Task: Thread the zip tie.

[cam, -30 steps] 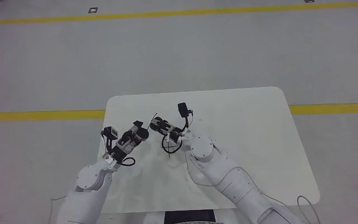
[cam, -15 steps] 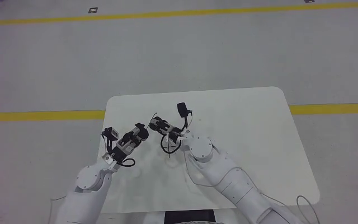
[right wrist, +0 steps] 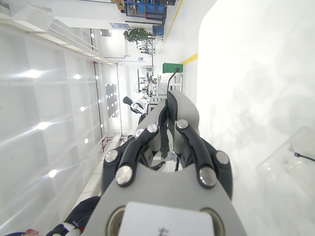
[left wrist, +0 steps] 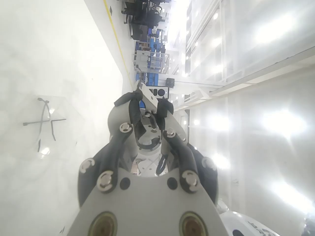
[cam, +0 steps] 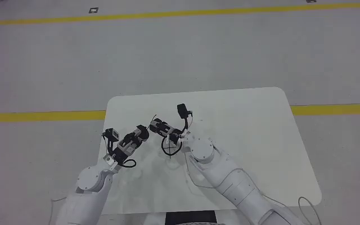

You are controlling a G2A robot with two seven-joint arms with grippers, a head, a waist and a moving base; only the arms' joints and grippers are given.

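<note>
In the right wrist view my right gripper [right wrist: 169,98] is shut on a thin black zip tie [right wrist: 169,82], whose strap sticks out past the fingertips and ends in a small head. From the top view, the right gripper [cam: 155,125] hovers over the left half of the white table [cam: 242,112], and the zip tie [cam: 153,118] shows as a short dark line at its tip. My left gripper [cam: 143,133] faces it, almost tip to tip. Seen from the left wrist, that gripper [left wrist: 146,101] has its fingers apart with nothing between them, and the strap [left wrist: 138,77] rises just beyond one fingertip.
Spare black zip ties [left wrist: 45,121] lie crossed on a clear plastic sheet [right wrist: 290,148] on the table beside the arms. The table's far and right parts are bare. A yellow floor line [cam: 50,116] runs behind the table.
The right gripper with the zip tie has edged slightly toward the left gripper. The left arm has hardly shifted.
</note>
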